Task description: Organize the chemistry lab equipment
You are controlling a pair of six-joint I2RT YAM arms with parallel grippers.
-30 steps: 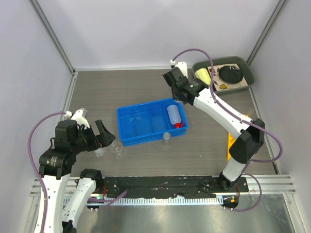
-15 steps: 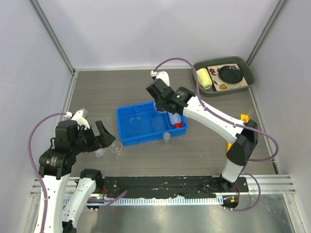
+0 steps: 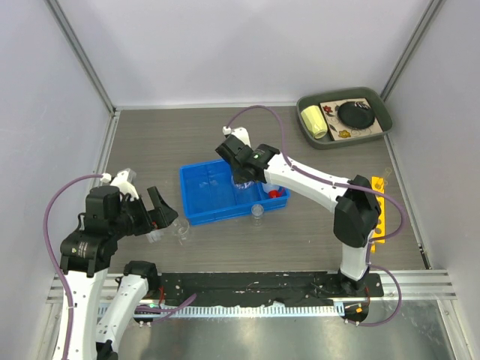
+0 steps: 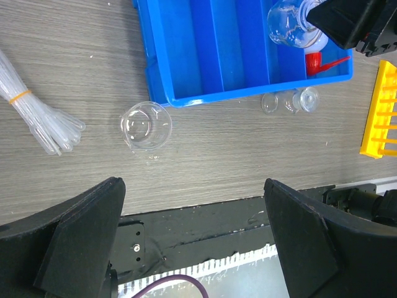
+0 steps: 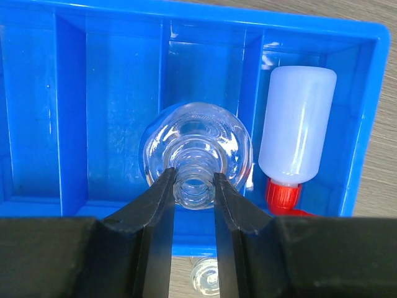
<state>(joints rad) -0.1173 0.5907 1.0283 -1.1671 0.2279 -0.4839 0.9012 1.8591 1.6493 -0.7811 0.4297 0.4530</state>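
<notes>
Tabletop [image 3: 150,142] check: right claw [image 5: 193,183], clamped on flask [image 5: 195,146] neck, now swung over blue bin [image 3: 196,216] beside squeeze bottle [image 5: 296,118], so release seems next; left claw [image 4: 192,186] gapes wide.

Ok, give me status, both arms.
Right gripper shut on flask neck, over blue bin. Left gripper open, empty, beaker ahead. Squeeze bottle lying in bin beside flask, not touching.

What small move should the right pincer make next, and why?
Probably lower the flask straight down, then open. The right pincer grips its neck, and it hangs over the bin compartment beside the bottle, seemingly not yet set down.
</notes>
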